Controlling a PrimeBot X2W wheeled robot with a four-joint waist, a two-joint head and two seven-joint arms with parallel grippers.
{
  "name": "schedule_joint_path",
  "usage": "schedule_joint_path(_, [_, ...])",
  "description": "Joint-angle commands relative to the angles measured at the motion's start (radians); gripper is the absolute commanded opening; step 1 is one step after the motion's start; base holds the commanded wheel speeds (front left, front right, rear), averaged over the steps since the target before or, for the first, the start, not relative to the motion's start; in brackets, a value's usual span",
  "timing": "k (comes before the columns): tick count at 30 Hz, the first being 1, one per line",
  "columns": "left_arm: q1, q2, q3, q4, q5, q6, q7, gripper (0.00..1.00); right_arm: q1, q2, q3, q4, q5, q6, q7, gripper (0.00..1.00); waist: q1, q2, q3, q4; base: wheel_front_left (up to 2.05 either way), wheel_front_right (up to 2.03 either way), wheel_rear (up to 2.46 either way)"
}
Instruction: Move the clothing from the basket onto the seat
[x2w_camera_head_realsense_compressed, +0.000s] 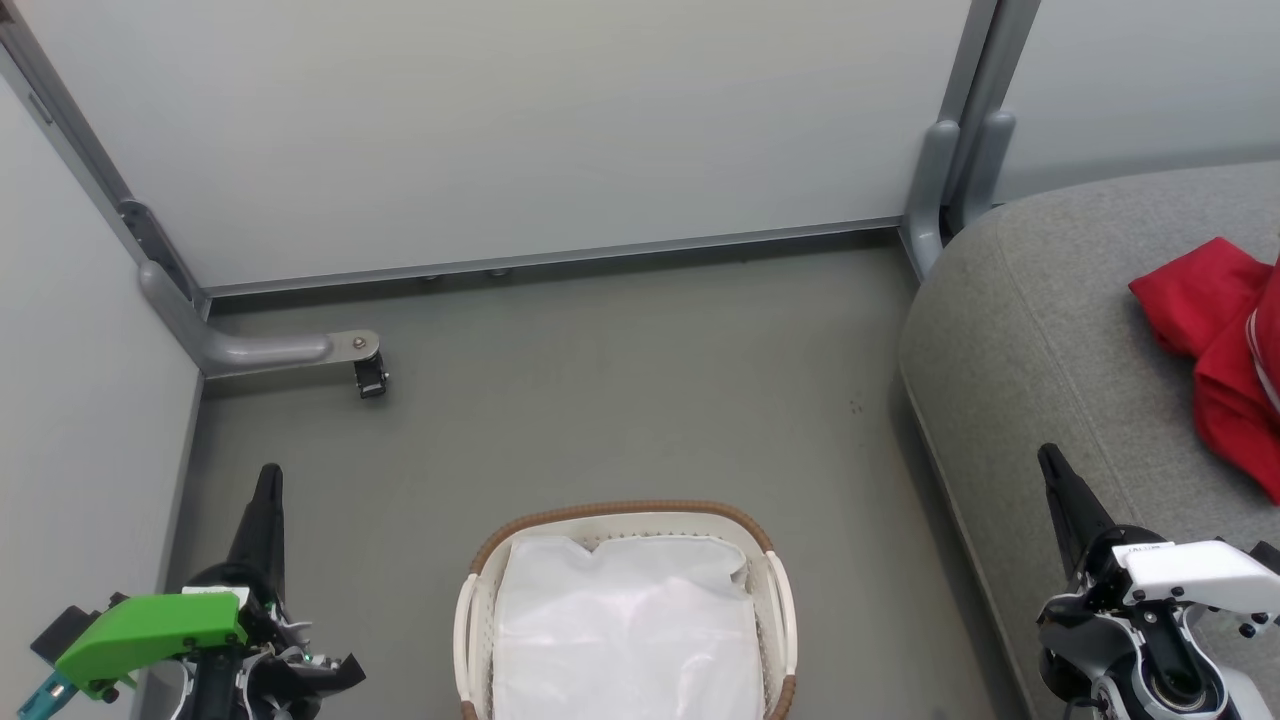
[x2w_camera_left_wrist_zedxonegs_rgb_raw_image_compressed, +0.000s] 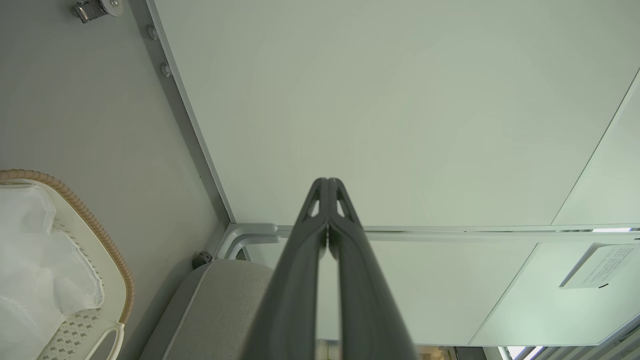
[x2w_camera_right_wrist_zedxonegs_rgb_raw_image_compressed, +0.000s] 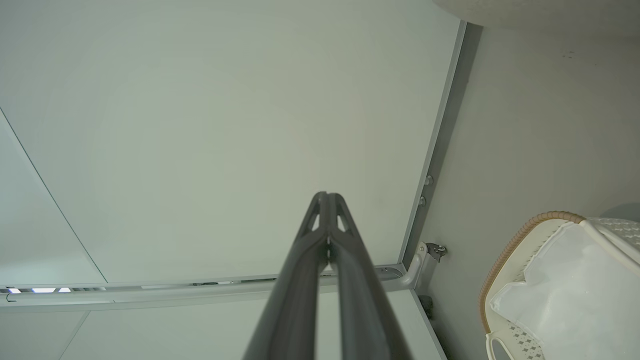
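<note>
The red clothing (x2w_camera_head_realsense_compressed: 1225, 350) lies crumpled on the grey seat (x2w_camera_head_realsense_compressed: 1040, 330) at the right edge of the head view, a white stripe showing on it. The white basket (x2w_camera_head_realsense_compressed: 780, 600) with its brown woven rim stands on the floor at the bottom centre, holding a plain white sheet (x2w_camera_head_realsense_compressed: 625, 630). My left gripper (x2w_camera_head_realsense_compressed: 269, 472) points up at the lower left, shut and empty, left of the basket. Over the seat's front part, my right gripper (x2w_camera_head_realsense_compressed: 1048, 455) is shut and empty too. Both wrist views show fingertips pressed together: left gripper (x2w_camera_left_wrist_zedxonegs_rgb_raw_image_compressed: 327, 181), right gripper (x2w_camera_right_wrist_zedxonegs_rgb_raw_image_compressed: 327, 195). The basket (x2w_camera_left_wrist_zedxonegs_rgb_raw_image_compressed: 107, 240) (x2w_camera_right_wrist_zedxonegs_rgb_raw_image_compressed: 505, 260) appears beside each.
Pale partition panels (x2w_camera_head_realsense_compressed: 520, 130) wall in the grey floor (x2w_camera_head_realsense_compressed: 620, 390) at the back and left. A grey metal foot with a small caster (x2w_camera_head_realsense_compressed: 368, 378) juts onto the floor at the back left. Another grey post foot (x2w_camera_head_realsense_compressed: 935, 190) stands by the seat's back corner.
</note>
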Motion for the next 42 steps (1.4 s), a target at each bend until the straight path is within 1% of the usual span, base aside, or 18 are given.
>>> schedule_joint_path(1, [-0.010, 0.007, 0.002, -0.001, -0.004, -0.007, 0.003, 0.00, 0.010, -0.006, -0.002, -0.003, 0.004, 0.000, 0.003, 0.00, 0.0000, 0.0000, 0.000, 0.000, 0.00, 0.00, 0.00])
schedule_joint_path(42, [-0.010, 0.007, 0.002, -0.002, -0.004, -0.006, 0.003, 0.00, 0.010, -0.006, -0.001, -0.003, 0.004, 0.000, 0.003, 0.00, 0.0000, 0.0000, 0.000, 0.000, 0.00, 0.00, 0.00])
